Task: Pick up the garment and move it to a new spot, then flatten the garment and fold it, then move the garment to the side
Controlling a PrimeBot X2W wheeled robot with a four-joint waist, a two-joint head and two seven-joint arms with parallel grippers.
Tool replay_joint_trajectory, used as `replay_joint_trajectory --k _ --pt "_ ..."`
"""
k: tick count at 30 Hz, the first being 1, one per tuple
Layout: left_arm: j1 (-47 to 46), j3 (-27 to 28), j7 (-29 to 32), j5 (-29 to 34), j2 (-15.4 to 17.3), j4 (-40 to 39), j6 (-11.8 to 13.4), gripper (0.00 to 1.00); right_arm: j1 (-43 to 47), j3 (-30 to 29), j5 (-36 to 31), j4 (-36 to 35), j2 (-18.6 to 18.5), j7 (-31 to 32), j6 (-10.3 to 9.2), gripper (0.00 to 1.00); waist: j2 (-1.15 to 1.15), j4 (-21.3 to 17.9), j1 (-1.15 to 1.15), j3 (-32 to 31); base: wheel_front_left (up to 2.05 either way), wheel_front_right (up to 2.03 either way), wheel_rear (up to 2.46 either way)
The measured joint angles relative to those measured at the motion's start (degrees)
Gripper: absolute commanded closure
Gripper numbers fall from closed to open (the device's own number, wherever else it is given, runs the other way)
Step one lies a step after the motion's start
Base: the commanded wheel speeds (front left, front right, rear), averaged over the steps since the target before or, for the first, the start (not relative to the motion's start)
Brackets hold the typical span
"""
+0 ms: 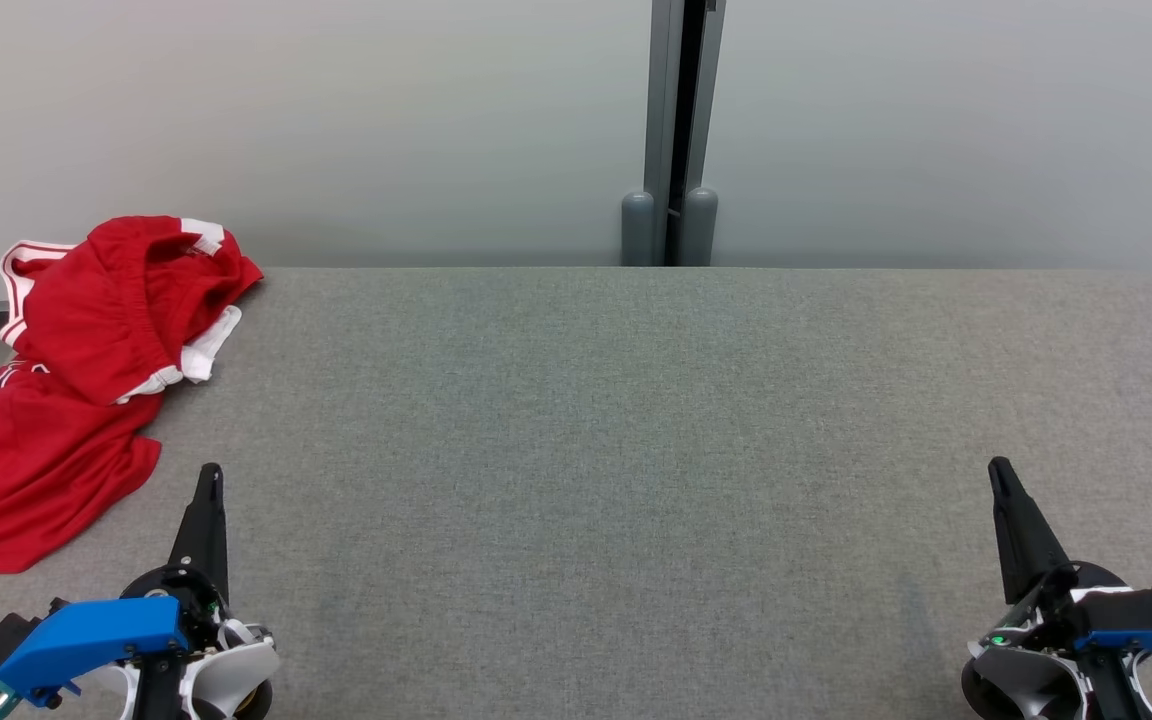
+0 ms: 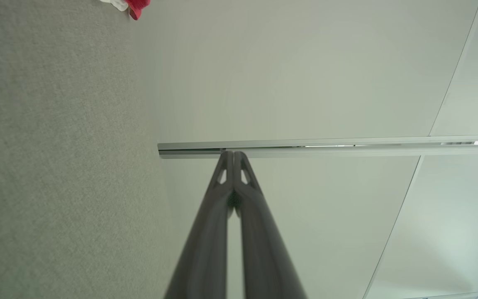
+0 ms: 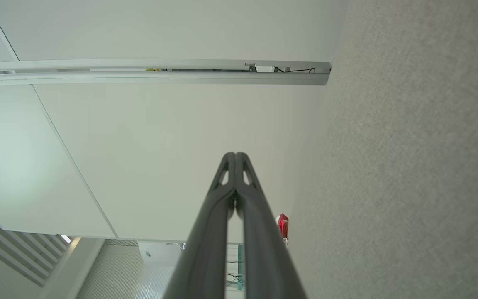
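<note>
Work surface: grey woven-fabric tabletop, running the full width of the head view; its far edge meets the wall.
Garment: crumpled red fabric garment with white trim, lying at the far left of the tabletop, against the left edge.
Garment condition: bunched and unfolded; white cuffs and a white-striped band face up; a small white tag sits at the near-left corner.
Left gripper: near left, fingers pointing to the far side. The two long dark fingers are pressed together tip to tip, with nothing between them. It is just right of the garment's near hem and not touching it.
Right gripper: near right, fingers pointing to the far side. The fingers are fully closed against each other and empty. It is well apart from the garment.
Wrist views: each shows its own fingers meeting along their tips.
Background: pale grey wall panels; a grey vertical metal post stands behind the far edge, near centre.
</note>
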Motion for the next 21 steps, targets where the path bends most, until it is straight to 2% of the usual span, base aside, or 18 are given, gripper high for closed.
replay_joint_trajectory --k 21 --pt "0.0 0.0 0.0 0.0 0.0 0.0 0.0 1.0 0.0 0.0 0.0 0.0 0.0 0.0 0.0 1.0 0.0 0.0 0.0 0.0 0.0 0.0 0.0"
